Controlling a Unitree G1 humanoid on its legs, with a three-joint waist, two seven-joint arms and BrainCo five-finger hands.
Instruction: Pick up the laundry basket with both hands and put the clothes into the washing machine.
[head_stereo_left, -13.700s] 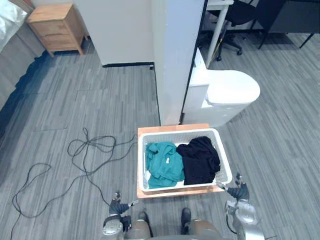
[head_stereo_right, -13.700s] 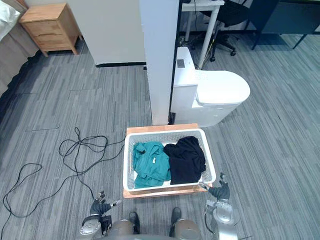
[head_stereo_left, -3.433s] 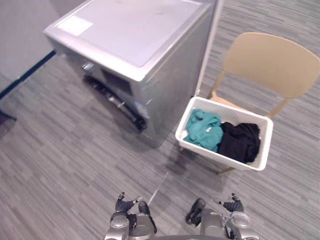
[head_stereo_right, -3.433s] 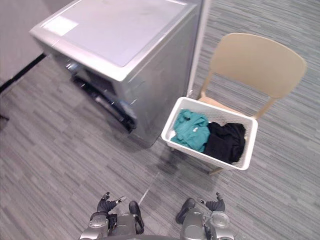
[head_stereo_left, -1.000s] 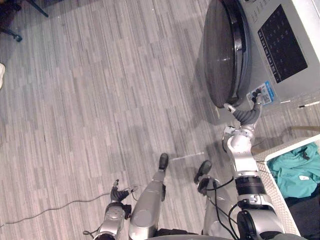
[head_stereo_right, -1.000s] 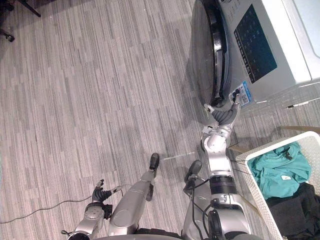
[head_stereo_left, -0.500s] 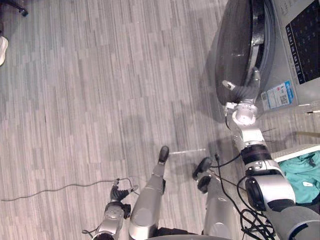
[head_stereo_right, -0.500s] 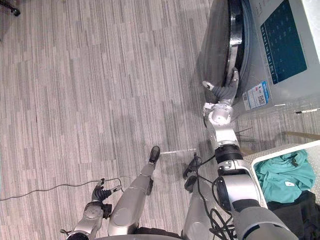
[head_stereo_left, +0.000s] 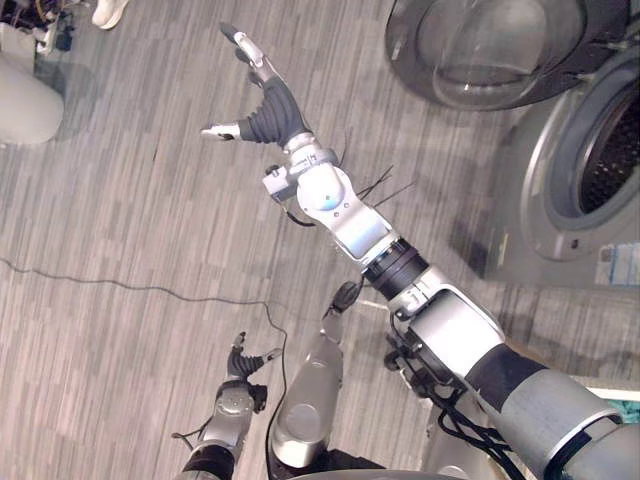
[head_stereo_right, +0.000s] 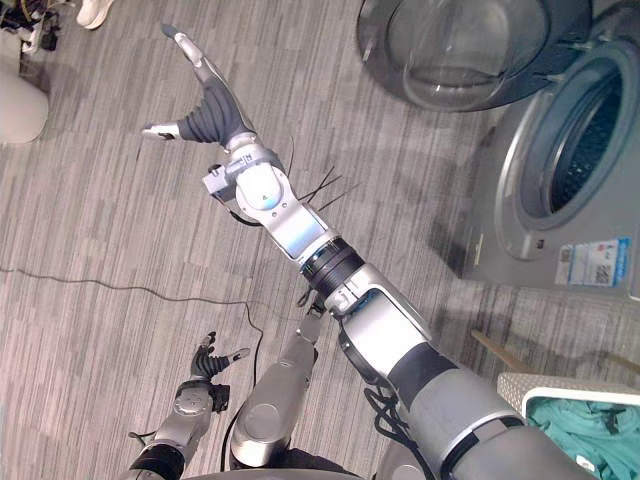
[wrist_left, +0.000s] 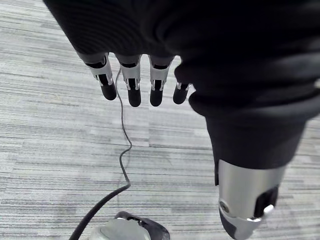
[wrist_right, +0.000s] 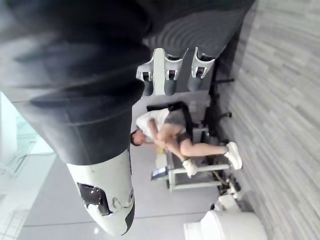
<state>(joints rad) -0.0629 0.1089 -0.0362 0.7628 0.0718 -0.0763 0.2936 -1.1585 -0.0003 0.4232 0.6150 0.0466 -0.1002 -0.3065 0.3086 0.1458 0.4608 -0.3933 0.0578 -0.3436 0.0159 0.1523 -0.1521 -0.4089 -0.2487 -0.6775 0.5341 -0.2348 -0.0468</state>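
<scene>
Right eye view has the right arm stretched far out to the left over the floor, its right hand (head_stereo_right: 205, 105) splayed wide and empty. Near left, the left hand (head_stereo_right: 205, 362) hangs low with relaxed, empty fingers. At near right, the laundry basket (head_stereo_right: 520, 395) of teal clothes (head_stereo_right: 590, 430) sits by the open washing machine (head_stereo_right: 503, 225).

You get just a corner of the laundry basket (head_stereo_right: 515, 392) at the btm-right edge; rest is cut off, w/ a scrap of teal clothes (head_stereo_right: 590, 430) showing inside. The washing machine (head_stereo_right: 472, 238) runs off the right edge, its drum (head_stereo_right: 580, 140) partly visible inside. Its door (head_stereo_right: 450, 50) is clipped by the top edge. A shoe (head_stereo_right: 92, 10) top-left is half out of frame. A white object (head_stereo_right: 15, 105) at left edge: can't tell what it is.
</scene>
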